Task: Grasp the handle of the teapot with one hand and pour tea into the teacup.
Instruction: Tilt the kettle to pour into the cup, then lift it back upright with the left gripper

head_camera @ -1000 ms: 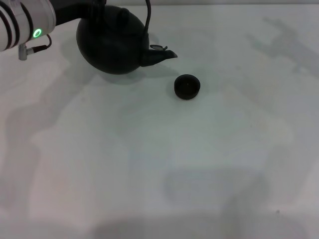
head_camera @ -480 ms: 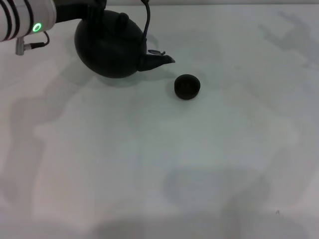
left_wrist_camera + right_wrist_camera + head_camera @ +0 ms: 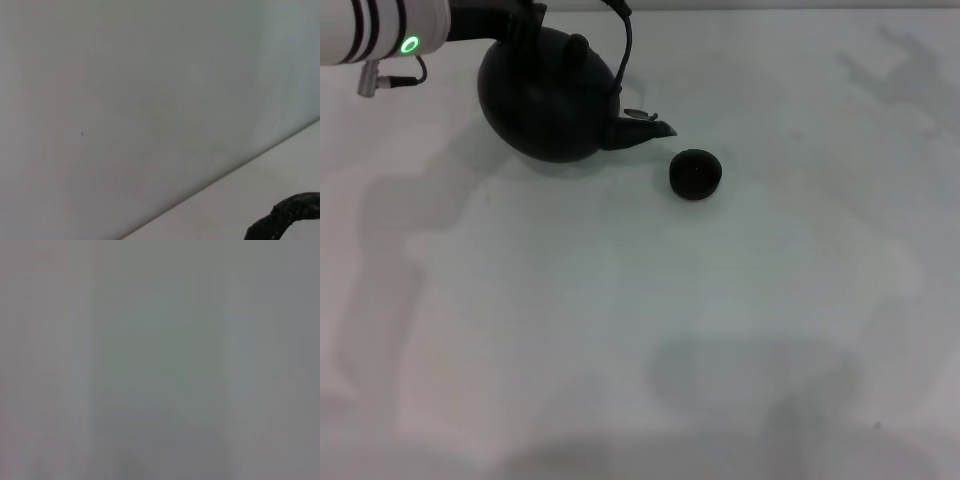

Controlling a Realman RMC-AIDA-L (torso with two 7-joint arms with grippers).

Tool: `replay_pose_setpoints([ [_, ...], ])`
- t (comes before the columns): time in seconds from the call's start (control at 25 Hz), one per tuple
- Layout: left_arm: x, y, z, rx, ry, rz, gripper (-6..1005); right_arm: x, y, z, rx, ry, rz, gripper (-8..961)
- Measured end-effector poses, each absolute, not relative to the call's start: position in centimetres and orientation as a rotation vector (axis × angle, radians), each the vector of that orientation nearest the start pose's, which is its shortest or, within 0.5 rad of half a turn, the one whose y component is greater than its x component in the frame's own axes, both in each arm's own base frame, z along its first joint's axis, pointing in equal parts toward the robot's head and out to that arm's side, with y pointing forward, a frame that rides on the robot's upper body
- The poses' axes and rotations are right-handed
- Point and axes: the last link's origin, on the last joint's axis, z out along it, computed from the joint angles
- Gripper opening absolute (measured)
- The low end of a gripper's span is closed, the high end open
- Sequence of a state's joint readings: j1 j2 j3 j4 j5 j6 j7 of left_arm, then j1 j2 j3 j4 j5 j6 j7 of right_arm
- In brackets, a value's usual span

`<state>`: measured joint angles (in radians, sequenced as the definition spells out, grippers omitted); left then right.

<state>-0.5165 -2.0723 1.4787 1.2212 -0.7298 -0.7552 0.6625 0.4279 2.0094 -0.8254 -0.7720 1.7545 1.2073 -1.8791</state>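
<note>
Your left arm (image 3: 380, 35) reaches the round matte black teapot (image 3: 548, 100), spout tilted towards the small dark round teacup (image 3: 695, 174); its jaws are nearly closed.

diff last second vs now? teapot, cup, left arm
The teapot has shifted toward the robot's right, so its spout tip now sits closer to the teacup, and it appears tilted spout-down. The left arm moved the same way along the top edge of the head view. The handle runs out of frame. The teacup stayed put on the table.
</note>
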Motion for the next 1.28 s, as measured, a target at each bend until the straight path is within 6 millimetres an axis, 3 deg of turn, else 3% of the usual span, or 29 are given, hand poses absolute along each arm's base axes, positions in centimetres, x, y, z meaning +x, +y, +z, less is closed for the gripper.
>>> replay_pose_setpoints([
  [1.28, -14.6, 42.8, -1.1, -2.332, -0.590, 0.034, 159, 27.0, 38.4, 9.2, -2.090, 0.469, 0.865, 819],
])
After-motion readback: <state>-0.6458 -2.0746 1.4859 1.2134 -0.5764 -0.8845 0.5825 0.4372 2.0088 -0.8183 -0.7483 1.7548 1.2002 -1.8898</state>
